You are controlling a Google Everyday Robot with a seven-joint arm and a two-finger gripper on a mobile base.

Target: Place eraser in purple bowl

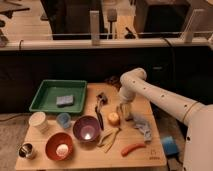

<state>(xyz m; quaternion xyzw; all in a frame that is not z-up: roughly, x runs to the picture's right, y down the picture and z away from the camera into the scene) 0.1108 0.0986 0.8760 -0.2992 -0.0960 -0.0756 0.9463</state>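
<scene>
The purple bowl (86, 128) stands at the front middle of the wooden table (150, 159), glossy inside. A thin dark elongated object (99, 118) lies just right of the bowl; I cannot tell for certain that it is the eraser. My gripper (124, 113) points down at the table right of a small yellow-orange ball (114, 118), about a bowl's width right of the purple bowl. What is under it is hidden.
A green tray (46, 104) holds a grey-blue sponge (64, 100) at the back left. An orange-red bowl (59, 145), light-blue cup (63, 120), white cup (38, 121) and metal cup (26, 150) stand left. A dark lump (102, 97), grey cloth (142, 126), an orange sausage-shaped thing (132, 148) and yellowish peel (110, 137) lie nearby.
</scene>
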